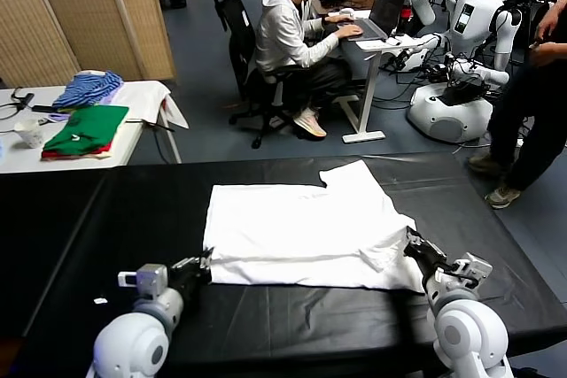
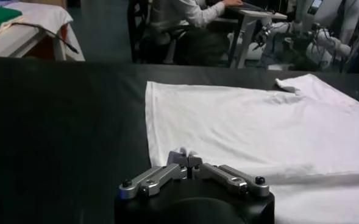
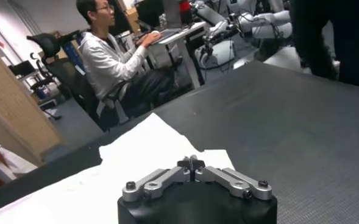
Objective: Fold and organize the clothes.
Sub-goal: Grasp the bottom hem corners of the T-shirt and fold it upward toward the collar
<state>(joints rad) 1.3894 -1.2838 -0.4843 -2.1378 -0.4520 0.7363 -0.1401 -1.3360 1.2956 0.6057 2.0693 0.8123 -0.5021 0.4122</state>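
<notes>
T-shirt (image 1: 301, 232): it lies spread on my black table (image 1: 115, 219), plain white side up, no print showing. The bottom hem runs along the left edge and one sleeve pokes out at the far right corner.

Left gripper (image 1: 202, 267): my jaws are pressed together at the shirt's near left corner. From my left wrist view (image 2: 187, 161) the tips sit right on the hem, so I judge I am pinching cloth, though I cannot see the fabric between them.

Right gripper (image 1: 413, 243): jaws together too, at the near right corner where the cloth bunches. Again a pinch is my reading, not something plainly visible.

Why both corners: holding the near side at its two ends should let me lift it evenly and carry it over as one straight fold.

Risk: one corner slipping would skew the crease.

Side table (image 1: 142, 99): green and red folded garments (image 1: 87, 128) and a blue striped cloth (image 1: 86, 88) sit well apart from my work.
</notes>
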